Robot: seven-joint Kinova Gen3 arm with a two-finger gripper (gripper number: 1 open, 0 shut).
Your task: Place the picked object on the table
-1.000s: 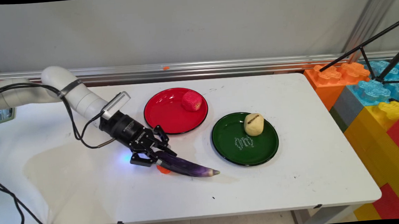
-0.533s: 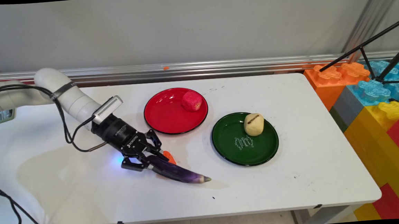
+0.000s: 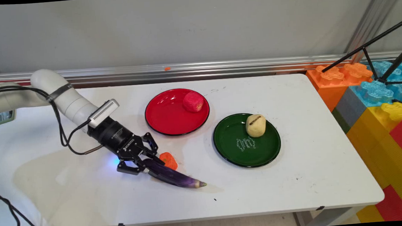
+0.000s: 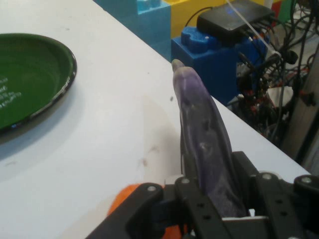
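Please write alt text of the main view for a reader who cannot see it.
A black gripper on a white arm holds a purple eggplant low over a white table, beside an orange toy. Behind are a red plate and a green plate, each holding one food item.

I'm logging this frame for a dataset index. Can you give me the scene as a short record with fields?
pincer: shut on the eggplant, low over the table
eggplant: purple, tip pointing away from the pincer toward the table's near right
beside eggplant: small orange piece, on its far side
red plate: holds a red fruit near its far right rim
green plate: holds a pale yellow potato
right of table: big toy bricks
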